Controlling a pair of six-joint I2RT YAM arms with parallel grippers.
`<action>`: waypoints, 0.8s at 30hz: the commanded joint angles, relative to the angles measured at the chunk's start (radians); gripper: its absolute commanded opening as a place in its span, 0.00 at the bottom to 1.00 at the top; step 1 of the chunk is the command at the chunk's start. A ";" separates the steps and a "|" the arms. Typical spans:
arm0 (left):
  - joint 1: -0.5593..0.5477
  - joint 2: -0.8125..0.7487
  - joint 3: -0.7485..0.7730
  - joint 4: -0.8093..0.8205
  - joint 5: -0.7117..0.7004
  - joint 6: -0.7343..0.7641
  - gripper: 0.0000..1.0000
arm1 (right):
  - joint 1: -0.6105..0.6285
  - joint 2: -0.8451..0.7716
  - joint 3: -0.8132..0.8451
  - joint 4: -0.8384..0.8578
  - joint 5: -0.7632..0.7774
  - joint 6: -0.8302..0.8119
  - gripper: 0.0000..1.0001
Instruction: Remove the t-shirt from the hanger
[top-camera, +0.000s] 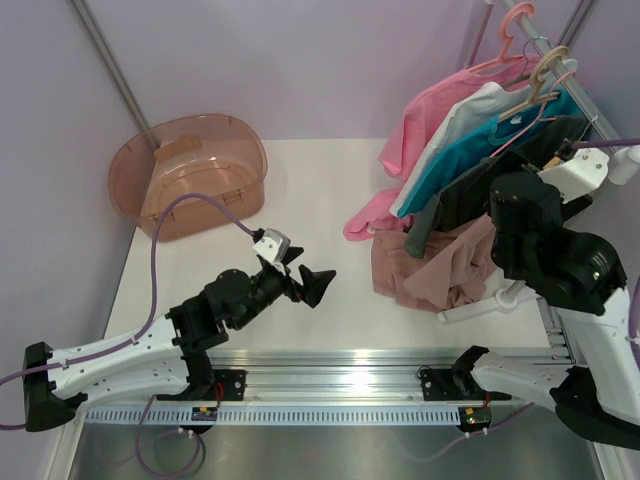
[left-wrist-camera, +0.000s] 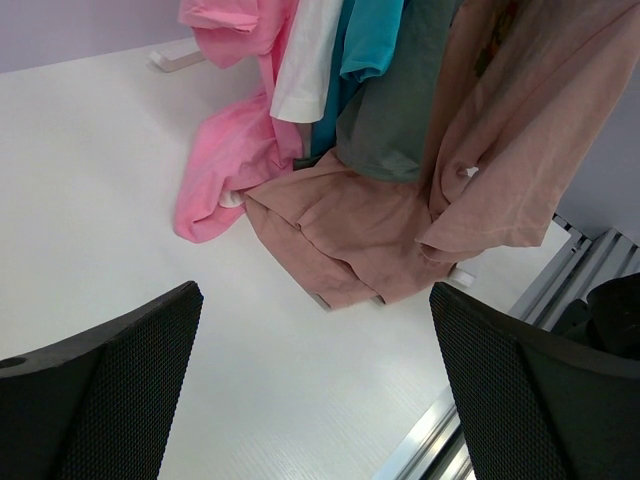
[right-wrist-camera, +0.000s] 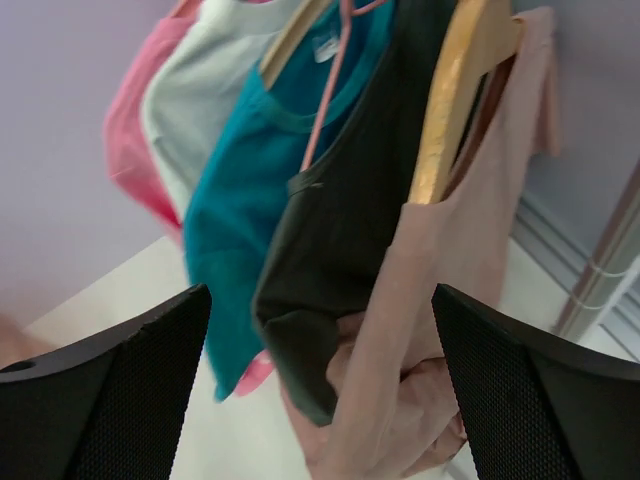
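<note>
White tabletop (top-camera: 330, 190) below; dusty-pink t-shirt (right-wrist-camera: 440, 300) hangs on light-brown wooden hanger (right-wrist-camera: 450, 110); I see left gripper (left-wrist-camera: 315, 385) and right gripper (right-wrist-camera: 320, 385) both gaping, empty.

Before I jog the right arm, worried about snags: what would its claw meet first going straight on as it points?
Probably the dark shirt, dead ahead of the open right claw. The t-shirt hangs just beside that line. Depth is unclear, so either could touch first.
</note>
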 joint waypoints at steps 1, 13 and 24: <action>-0.005 0.002 0.027 0.051 0.021 -0.019 0.99 | -0.197 0.028 -0.021 0.053 0.032 -0.042 0.99; -0.005 0.014 0.033 0.048 0.035 -0.025 0.99 | -0.371 0.080 -0.087 0.251 0.091 -0.136 0.87; -0.005 0.017 0.044 0.033 0.043 -0.027 0.99 | -0.488 0.146 -0.103 0.313 0.020 -0.137 0.79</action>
